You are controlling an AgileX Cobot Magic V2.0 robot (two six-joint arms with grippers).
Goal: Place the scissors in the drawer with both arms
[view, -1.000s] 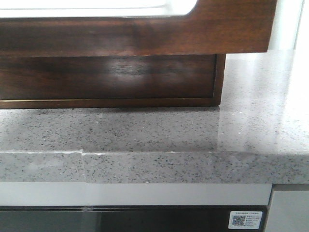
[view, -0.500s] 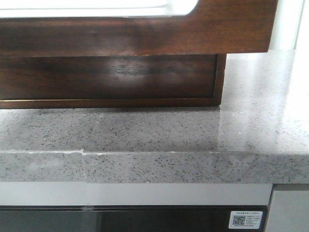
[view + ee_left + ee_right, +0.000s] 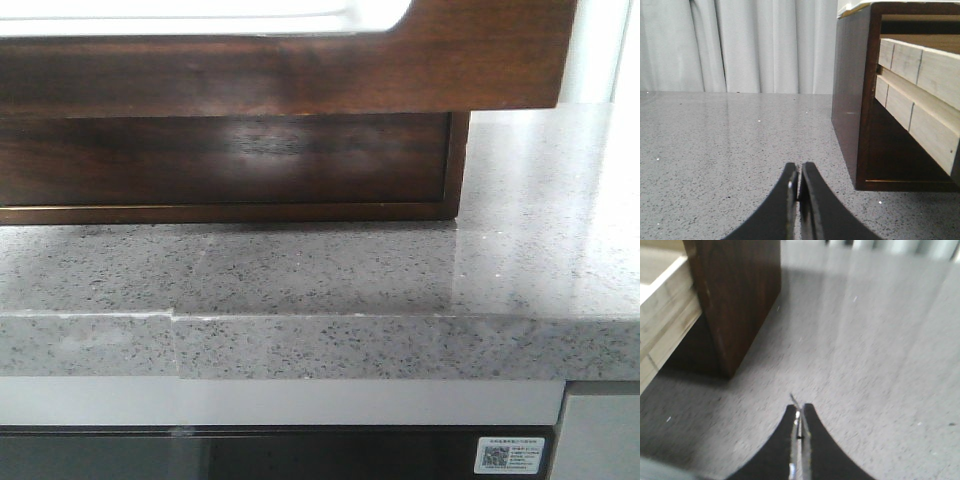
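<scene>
RISK: thin scissors (image 3: 798, 426) may slip or catch drawer (image 3: 300, 75) front | right gripper (image 3: 799, 415) clamped on them, above table (image 3: 880, 355) | left gripper (image 3: 799, 177) closed, empty | drawer pulled out.

We see a grey speckled stone worktop (image 3: 330, 270) with a chipped seam at its front edge, white pleated curtains (image 3: 740, 45) behind, and a QR-code sticker (image 3: 508, 455) below.

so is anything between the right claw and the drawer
Nothing lies on the counter between them. The right claw, shut on a thin blade, likely the scissors, faces bare counter. A dark panel stands beside the drawer, off the claw's line.
</scene>
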